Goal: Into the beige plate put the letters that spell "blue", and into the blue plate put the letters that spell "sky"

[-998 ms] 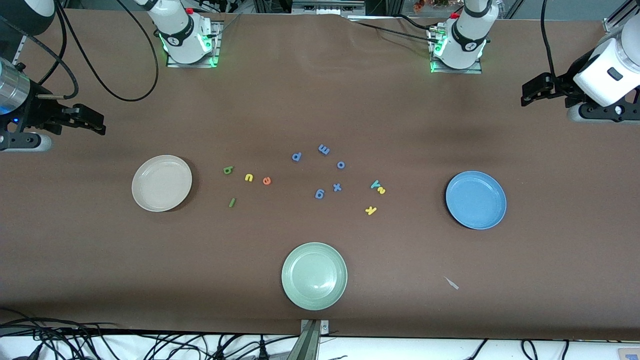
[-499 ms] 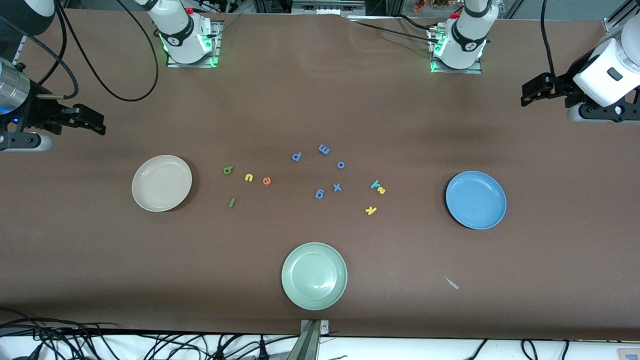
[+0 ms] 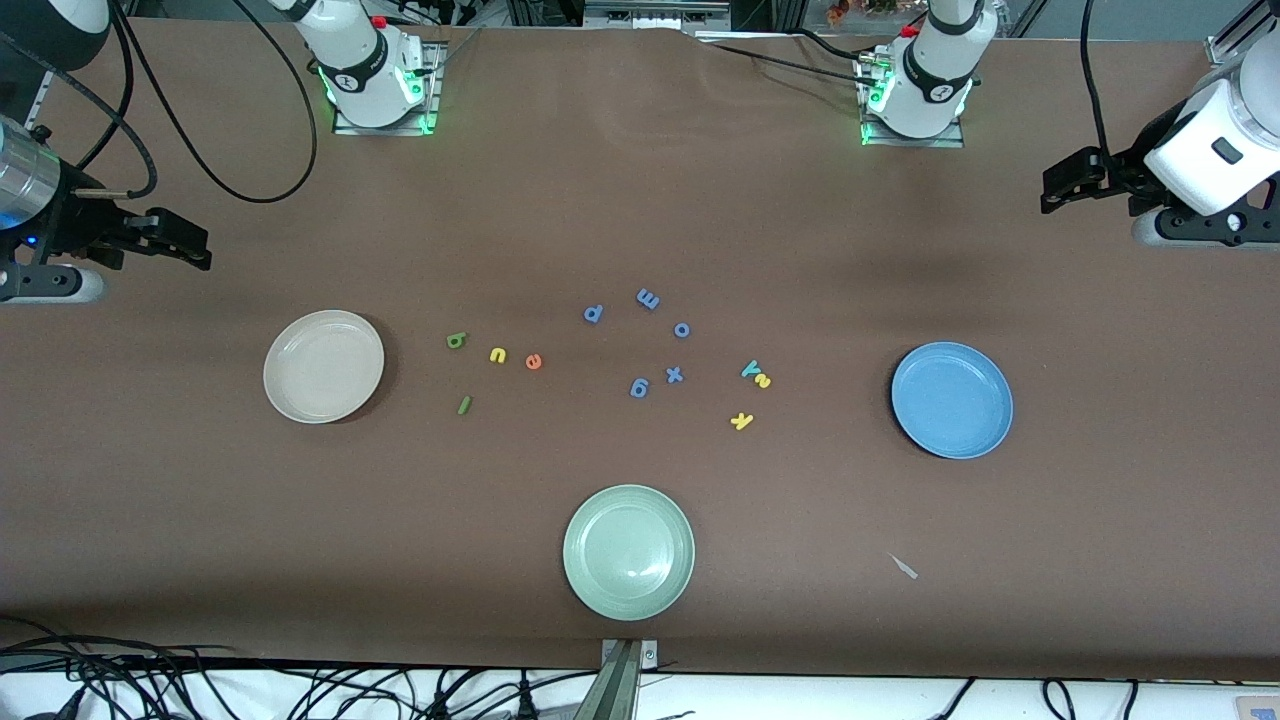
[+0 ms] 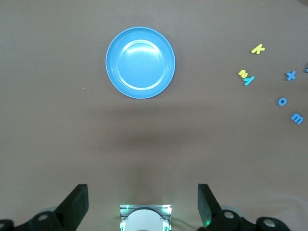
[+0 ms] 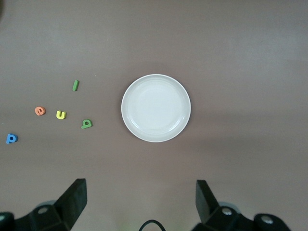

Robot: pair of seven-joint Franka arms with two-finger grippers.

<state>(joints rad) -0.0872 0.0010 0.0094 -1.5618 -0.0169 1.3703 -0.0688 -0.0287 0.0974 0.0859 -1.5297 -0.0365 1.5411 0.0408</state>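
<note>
Beige plate [image 3: 323,366] empty, mid-frame toward right arm's end; b, l, u, e letters [image 3: 497,355] beside it on tabletop [image 3: 640,200]. Blue plate [image 3: 951,400] empty, s, k, y letters [image 3: 756,376] near. Left pincer [image 3: 1062,186] and right pincer [image 3: 185,243] both apart, waiting at frame edges.

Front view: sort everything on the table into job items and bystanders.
Job: b, l, u, e, s, k, y, beige plate, blue plate.
Bystanders: p, m, o, g, x, green plate, scrap.
</note>
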